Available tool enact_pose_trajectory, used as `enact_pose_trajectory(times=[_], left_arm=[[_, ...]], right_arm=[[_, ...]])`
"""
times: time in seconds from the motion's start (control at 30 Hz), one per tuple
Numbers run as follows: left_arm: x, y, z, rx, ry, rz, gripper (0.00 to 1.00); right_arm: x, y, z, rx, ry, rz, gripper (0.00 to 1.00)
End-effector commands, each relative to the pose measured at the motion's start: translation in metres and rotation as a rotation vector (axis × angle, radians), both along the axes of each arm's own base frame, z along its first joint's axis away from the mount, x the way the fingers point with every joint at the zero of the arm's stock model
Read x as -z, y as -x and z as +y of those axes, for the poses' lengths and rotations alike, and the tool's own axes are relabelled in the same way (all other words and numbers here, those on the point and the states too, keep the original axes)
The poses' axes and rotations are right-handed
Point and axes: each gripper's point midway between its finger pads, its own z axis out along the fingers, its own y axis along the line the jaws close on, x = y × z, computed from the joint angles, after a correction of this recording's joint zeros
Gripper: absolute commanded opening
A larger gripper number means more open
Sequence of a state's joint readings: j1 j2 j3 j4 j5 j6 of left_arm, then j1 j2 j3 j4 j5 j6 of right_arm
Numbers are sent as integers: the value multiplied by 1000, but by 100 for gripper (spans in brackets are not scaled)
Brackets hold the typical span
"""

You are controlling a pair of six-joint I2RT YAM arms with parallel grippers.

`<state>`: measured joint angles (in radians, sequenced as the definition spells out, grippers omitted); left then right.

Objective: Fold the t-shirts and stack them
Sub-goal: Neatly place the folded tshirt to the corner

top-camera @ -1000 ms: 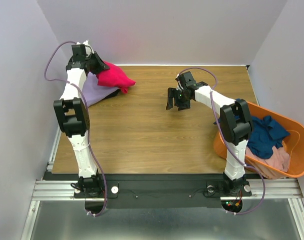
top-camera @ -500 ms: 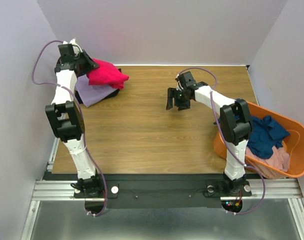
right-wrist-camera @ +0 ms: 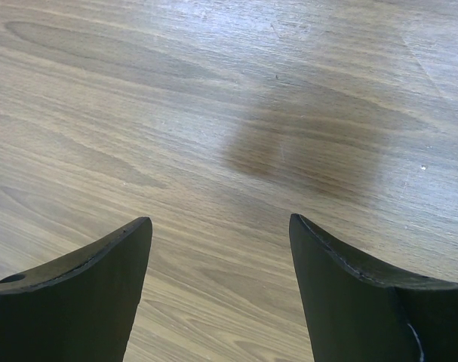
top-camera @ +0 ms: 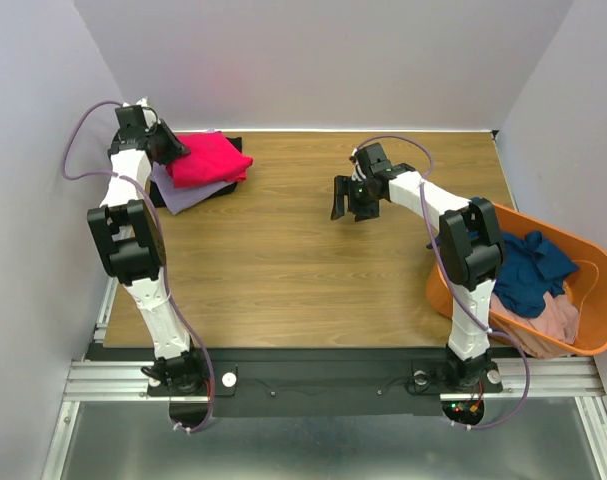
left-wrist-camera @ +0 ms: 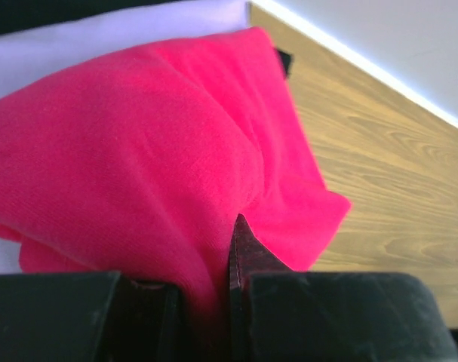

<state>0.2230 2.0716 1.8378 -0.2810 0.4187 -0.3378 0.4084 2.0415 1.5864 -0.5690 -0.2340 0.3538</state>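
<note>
A folded crimson-pink t-shirt (top-camera: 211,158) lies on a lavender t-shirt (top-camera: 188,190) with a black one (top-camera: 231,143) under them, at the table's far left. My left gripper (top-camera: 173,150) is shut on the left edge of the crimson-pink t-shirt (left-wrist-camera: 138,166); cloth is pinched between the fingers (left-wrist-camera: 251,256). My right gripper (top-camera: 351,208) is open and empty above bare wood in the middle of the table; it also shows in the right wrist view (right-wrist-camera: 221,249). A navy blue t-shirt (top-camera: 528,270) and a dusty pink t-shirt (top-camera: 555,318) lie in the tub.
An orange plastic tub (top-camera: 593,255) stands at the table's right edge, near the right arm's base. The back wall runs along the table's far edge (left-wrist-camera: 379,72). The wooden table (top-camera: 303,270) lies between the arms.
My left gripper has moved left and toward me, carrying the crimson-pink t-shirt onto the lavender one, where it now lies flatter. The right arm has not moved.
</note>
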Motion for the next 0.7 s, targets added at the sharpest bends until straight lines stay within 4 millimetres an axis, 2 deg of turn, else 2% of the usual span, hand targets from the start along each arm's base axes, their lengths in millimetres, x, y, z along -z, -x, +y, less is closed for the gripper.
enact_pose_trajectory(times=[0.0,0.03,0.07,0.1,0.17,0.27,0.3,0.37,0.4,0.43,0.5,0.53,0.57,0.6,0.63,0.67], left_arm=[[-14,-5,27,-104,-81,-49,16],[-11,-3,35,-156,-96,-29,46],[-13,-1,43,-194,-104,-25,59],[-11,2,46,-222,-111,-15,66],[-20,8,62,-315,-142,-20,96],[-25,23,82,-449,-174,4,98],[-23,28,85,-474,-180,18,99],[-34,37,90,-521,-198,7,98],[-30,42,92,-535,-206,19,99],[-41,49,93,-551,-217,2,99],[-40,63,102,-607,-254,14,99],[-57,72,103,-626,-263,-20,98],[-63,78,108,-655,-283,-35,98],[-56,88,106,-661,-296,-19,99],[-75,98,105,-675,-299,-62,98],[-81,104,105,-683,-309,-90,99]], right_arm=[[-19,-5,3,-20,-21,-49,79],[-22,-6,2,-14,-21,-54,79],[-22,-7,3,-11,-23,-54,79],[-24,-7,3,-9,-25,-56,79],[-27,-7,5,-9,-34,-59,79],[-30,-7,6,-7,-40,-62,79],[-30,-8,5,-4,-41,-63,80],[-32,-8,5,-2,-43,-63,80],[-33,-8,5,1,-43,-66,80],[-33,-8,5,4,-42,-68,80],[-34,-9,4,16,-42,-67,80],[-36,-10,4,19,-44,-70,80],[-35,-11,3,24,-41,-71,79],[-36,-12,1,32,-41,-72,80],[-39,-12,0,37,-43,-75,80],[-38,-13,-4,50,-43,-74,80]])
